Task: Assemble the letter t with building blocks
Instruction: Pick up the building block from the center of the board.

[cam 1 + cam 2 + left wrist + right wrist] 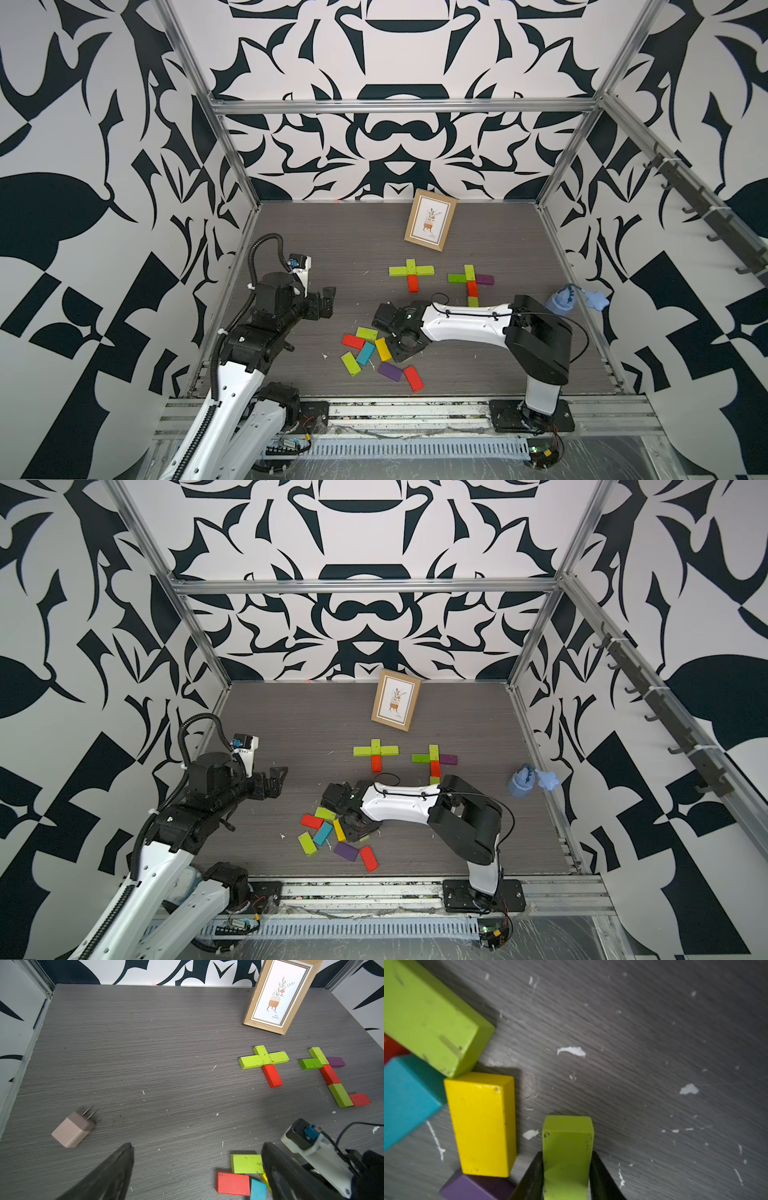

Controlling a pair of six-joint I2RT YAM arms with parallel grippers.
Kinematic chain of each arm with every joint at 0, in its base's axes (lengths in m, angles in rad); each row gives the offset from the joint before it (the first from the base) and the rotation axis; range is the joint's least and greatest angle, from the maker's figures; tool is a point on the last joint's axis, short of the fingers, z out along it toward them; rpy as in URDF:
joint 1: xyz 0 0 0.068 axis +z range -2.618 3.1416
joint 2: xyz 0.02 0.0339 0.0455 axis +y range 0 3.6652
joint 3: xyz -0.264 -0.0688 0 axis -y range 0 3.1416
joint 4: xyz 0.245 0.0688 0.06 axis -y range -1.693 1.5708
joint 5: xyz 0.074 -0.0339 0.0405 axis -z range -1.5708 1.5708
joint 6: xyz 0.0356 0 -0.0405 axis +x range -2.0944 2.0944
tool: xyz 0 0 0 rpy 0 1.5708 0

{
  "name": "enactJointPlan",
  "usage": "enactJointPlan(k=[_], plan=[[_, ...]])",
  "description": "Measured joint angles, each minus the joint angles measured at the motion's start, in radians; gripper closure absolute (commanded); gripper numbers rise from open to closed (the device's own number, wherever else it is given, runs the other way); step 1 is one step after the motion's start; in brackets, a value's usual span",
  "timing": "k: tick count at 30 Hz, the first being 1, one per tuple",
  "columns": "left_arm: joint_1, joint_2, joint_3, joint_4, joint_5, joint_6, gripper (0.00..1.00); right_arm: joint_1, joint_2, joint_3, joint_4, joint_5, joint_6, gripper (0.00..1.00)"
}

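**A:** What is furthest left?

**B:** The left fingers [327,302] hang spread wide apart with nothing between them. In the left wrist view a boxy, matte, dusty-pink charger [72,1129] lies on its side, two thin metal prongs sticking out.

**A:** And under it all?

**B:** A grey surface [332,232] with a fine wood grain, flecked with white crumbs.

**A:** The blocks?

**B:** The loose blocks [365,353] lie flat at the front middle, touching or just apart. They are painted slabs with square edges, in lime, red, blue, yellow and purple (close up, the paint is scuffed and speckled).

**A:** The other arm?

**B:** The right fingers [568,1167], black and wedge-shaped, press against both long sides of a lime block [568,1142], just beside the yellow block [481,1124]. It is still resting on the surface.

**A:** Further on?

**B:** A flat cross [411,272] of three lime blocks and a red stem. Behind it stands a tilted pale wooden frame [430,220] with a plant print. To the right is a second cross [470,282] in lime, darker green, purple and red. Near the right wall is a pale blue plastic thing [561,301].
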Motion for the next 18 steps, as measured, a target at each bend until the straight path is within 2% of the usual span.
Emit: enactJointPlan(k=[7,18], plan=[[0.000,0.000,0.000,0.000,0.000,0.000,0.00,-0.042,0.003,0.006,0.000,0.006,0.022,0.69],[0.000,0.000,0.000,0.000,0.003,0.000,0.00,-0.185,-0.026,0.013,-0.011,0.016,0.062,0.74]])
